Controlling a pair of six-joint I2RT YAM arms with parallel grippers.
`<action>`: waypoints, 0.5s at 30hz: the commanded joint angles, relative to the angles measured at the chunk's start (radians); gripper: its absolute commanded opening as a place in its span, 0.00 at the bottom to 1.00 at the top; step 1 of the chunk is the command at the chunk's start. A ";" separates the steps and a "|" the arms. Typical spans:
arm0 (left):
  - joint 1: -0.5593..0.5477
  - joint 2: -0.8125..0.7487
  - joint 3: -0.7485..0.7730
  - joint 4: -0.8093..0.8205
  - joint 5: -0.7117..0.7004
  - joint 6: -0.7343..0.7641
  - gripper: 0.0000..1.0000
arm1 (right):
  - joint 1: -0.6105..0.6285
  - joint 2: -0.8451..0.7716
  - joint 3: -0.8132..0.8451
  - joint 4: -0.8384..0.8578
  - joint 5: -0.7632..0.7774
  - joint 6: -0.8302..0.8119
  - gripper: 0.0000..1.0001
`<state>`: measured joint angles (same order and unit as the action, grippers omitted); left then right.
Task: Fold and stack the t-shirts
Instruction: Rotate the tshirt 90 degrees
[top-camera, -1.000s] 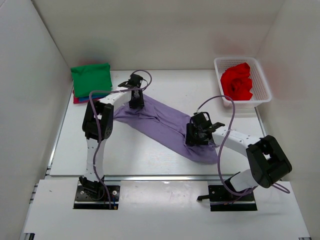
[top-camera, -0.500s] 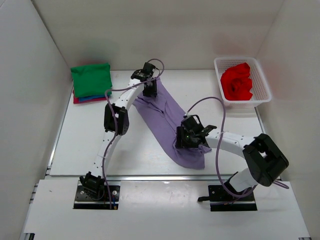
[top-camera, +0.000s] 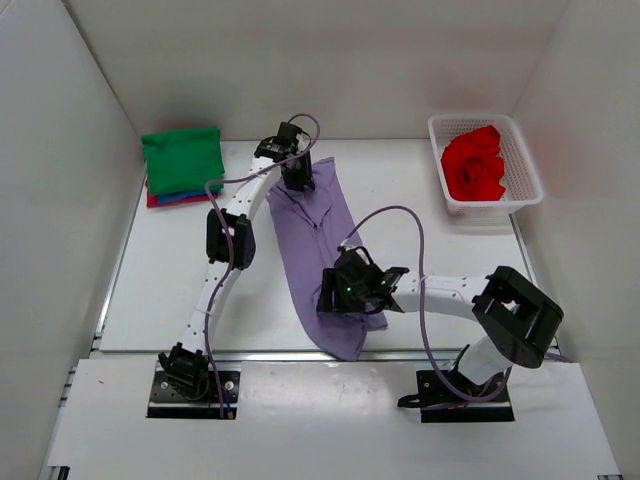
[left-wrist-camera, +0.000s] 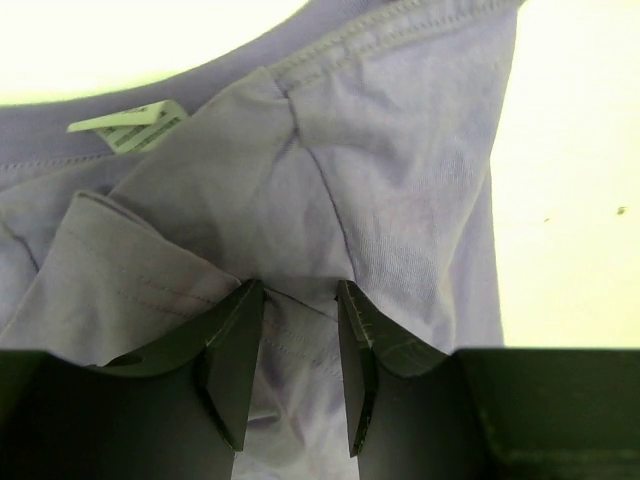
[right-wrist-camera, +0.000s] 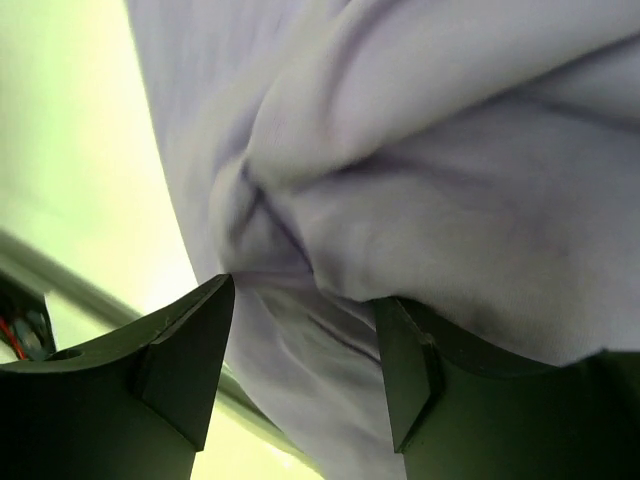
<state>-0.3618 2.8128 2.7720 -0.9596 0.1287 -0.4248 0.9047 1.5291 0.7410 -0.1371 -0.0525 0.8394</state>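
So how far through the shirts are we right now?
Done: a folded stack, green on top, sits at far left. In progress: the lavender t-shirt lies on the table under the left gripper and the right gripper, not yet folded. Left: the red t-shirt lies crumpled in the basket.

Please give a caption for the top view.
Left hand and right hand press on a soft lavender-purple cloth t-shirt lying on the white table.

Between stack (top-camera: 182, 160) and basket (top-camera: 528, 170): t-shirt (top-camera: 312, 240)
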 joint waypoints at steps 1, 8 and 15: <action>0.001 0.050 -0.031 0.019 0.038 -0.015 0.47 | 0.101 0.046 -0.017 -0.061 0.006 0.035 0.56; 0.011 0.034 -0.045 0.074 0.060 -0.011 0.47 | 0.189 -0.113 -0.041 -0.026 0.143 -0.068 0.59; 0.050 -0.001 -0.060 0.191 0.063 -0.031 0.47 | 0.010 -0.342 -0.144 0.102 0.100 -0.291 0.59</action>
<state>-0.3382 2.8166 2.7335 -0.8162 0.2073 -0.4530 0.9947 1.2648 0.6231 -0.1276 0.0406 0.6754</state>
